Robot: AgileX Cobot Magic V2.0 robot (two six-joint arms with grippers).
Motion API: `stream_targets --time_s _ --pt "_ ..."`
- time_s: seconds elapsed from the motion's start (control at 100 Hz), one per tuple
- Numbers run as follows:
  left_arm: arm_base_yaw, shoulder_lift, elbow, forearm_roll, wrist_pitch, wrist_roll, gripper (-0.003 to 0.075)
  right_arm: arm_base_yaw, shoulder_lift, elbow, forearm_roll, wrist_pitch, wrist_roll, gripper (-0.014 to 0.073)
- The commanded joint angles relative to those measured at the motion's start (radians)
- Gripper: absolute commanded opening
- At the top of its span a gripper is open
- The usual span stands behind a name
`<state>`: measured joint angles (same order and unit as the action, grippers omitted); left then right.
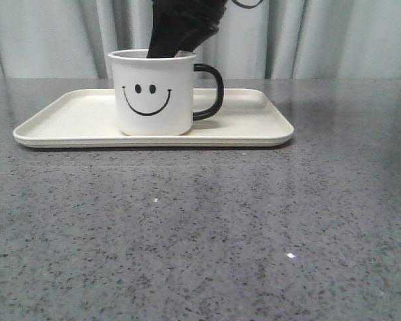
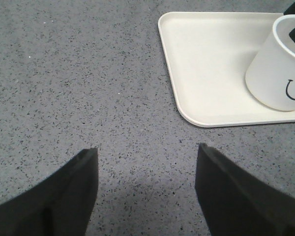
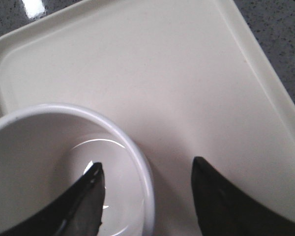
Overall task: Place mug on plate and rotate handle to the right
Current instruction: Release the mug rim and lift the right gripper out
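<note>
Mug (image 1: 152, 93) stands upright on the plate (image 1: 254, 130), left of the plate's centre in the front view, smiley face toward the camera. Handle (image 1: 212, 91) points to the right side of that view. Plate lies flat on the grey speckled bench (image 1: 207, 234), long side across the view. Right gripper (image 3: 146, 169) comes down from above at the mug's rim: one finger is inside the mug, the other is outside the wall, over the plate. Jaws spread, with the rim between them; a clear gap shows between the outer finger and the mug wall, so no pinch is seen. In the front view the right arm is a dark shape behind and above the mug's mouth. Left gripper (image 2: 147, 155) hangs over bare bench, well apart from the plate's near corner, jaws spread wide with nothing between them. From the left wrist view, the mug (image 2: 280, 69) sits within the plate's rim (image 2: 174, 88); the handle does not show there. Inside of mug white and glossy.
</note>
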<state>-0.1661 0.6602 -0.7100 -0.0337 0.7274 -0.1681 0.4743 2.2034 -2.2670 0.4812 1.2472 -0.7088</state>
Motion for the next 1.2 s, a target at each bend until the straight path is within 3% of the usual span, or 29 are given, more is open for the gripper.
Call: stream_targets --time_s 0.0,0.36,0.55,0.76,0.98,1.19 --pt "0.001 -0.001 -0.027 -0.003 -0.071 -0.010 0.0430 -0.010 -0.103 -0.030 0.027 -0.036 0.017 0.0451" --pt "0.001 -0.001 -0.027 -0.003 -0.059 -0.010 0.0430 -0.067 -0.290 -0.024 0.022 0.025 0.117 0.0449" --pt "0.001 -0.001 -0.027 -0.003 -0.037 -0.010 0.0430 -0.102 -0.442 0.055 -0.051 0.006 0.131 0.0449" --pt "0.001 -0.001 -0.027 -0.003 -0.027 -0.010 0.0430 -0.112 -0.674 0.304 -0.181 -0.127 0.151 0.0449" --pt "0.001 -0.001 -0.027 -0.003 -0.027 -0.010 0.0430 -0.112 -0.942 0.642 -0.230 -0.312 0.196 0.0449" --pt "0.001 -0.001 -0.027 -0.003 -0.027 -0.010 0.0430 -0.182 -1.167 0.936 -0.276 -0.354 0.303 0.0449"
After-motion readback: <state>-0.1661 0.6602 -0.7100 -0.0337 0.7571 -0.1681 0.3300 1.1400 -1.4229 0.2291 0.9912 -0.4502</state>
